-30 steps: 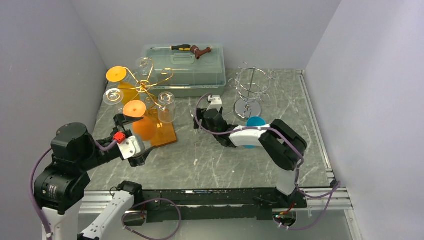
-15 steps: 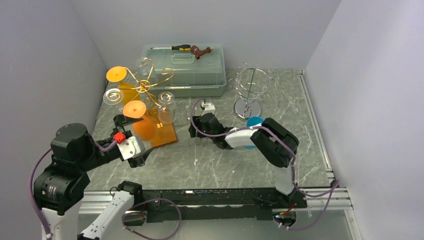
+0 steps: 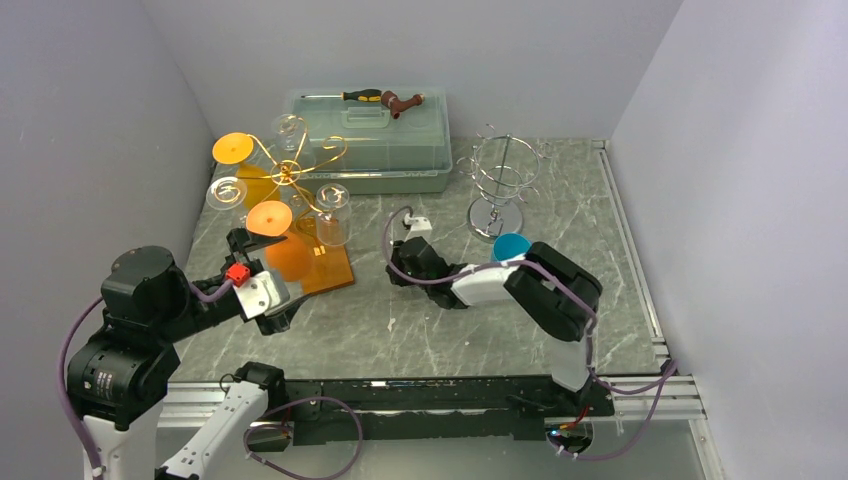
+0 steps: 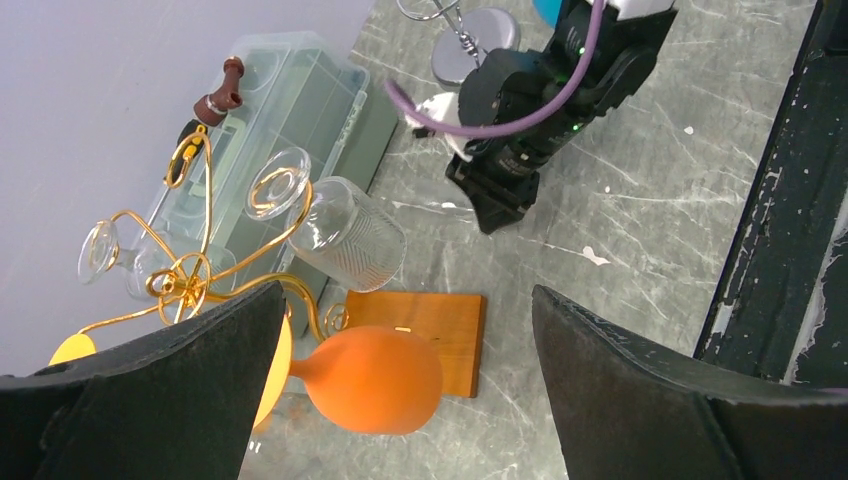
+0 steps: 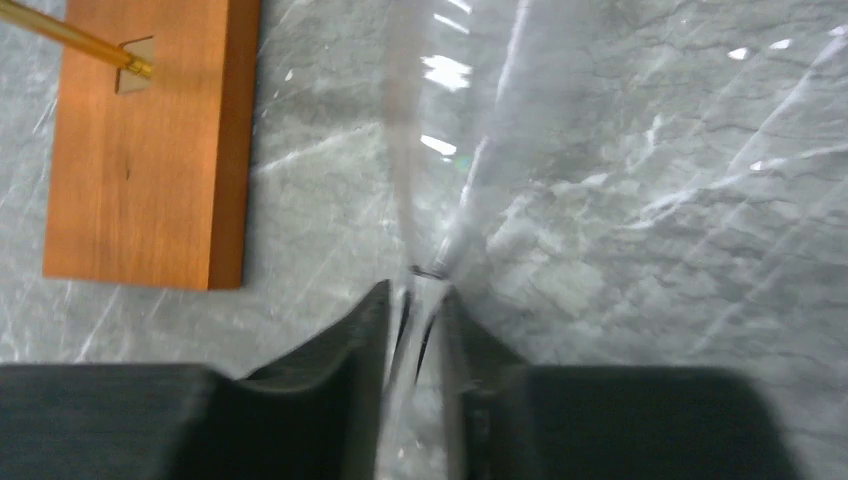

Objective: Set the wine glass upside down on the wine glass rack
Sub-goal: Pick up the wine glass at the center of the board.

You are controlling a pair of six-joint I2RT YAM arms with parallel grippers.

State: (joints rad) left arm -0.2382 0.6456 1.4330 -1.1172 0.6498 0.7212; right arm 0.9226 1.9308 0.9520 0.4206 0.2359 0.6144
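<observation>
Top view: wine glass rack (image 3: 290, 172), gold wire on an orange wooden base (image 3: 325, 268), sits left-rear on the counter (image 3: 420, 325). Orange and clear glasses hang on it upside down. Left tool (image 3: 262, 282) is at the rack's near side with its jaws wide. Right tool (image 3: 397, 265) is low over mid-counter, right of the base. The clear glass it works on can't be made out from here. Lidded plastic box (image 3: 370, 140) is at the back, chrome wire stand (image 3: 497, 175) to its right.

Left wrist: left tool (image 4: 408, 330) is spread wide and gripping nothing. An orange glass (image 4: 370, 380) hangs between its fingers, no contact visible. A ribbed clear glass (image 4: 345, 240) hangs above it. Right tool (image 4: 492, 205) is tip-down at the counter.

Right wrist: right tool (image 5: 418, 300) is pinched narrow on the stem of the clear wine glass (image 5: 432, 235). The glass is blurred, low over the counter, right of the base (image 5: 140, 140) and off the rack.
</observation>
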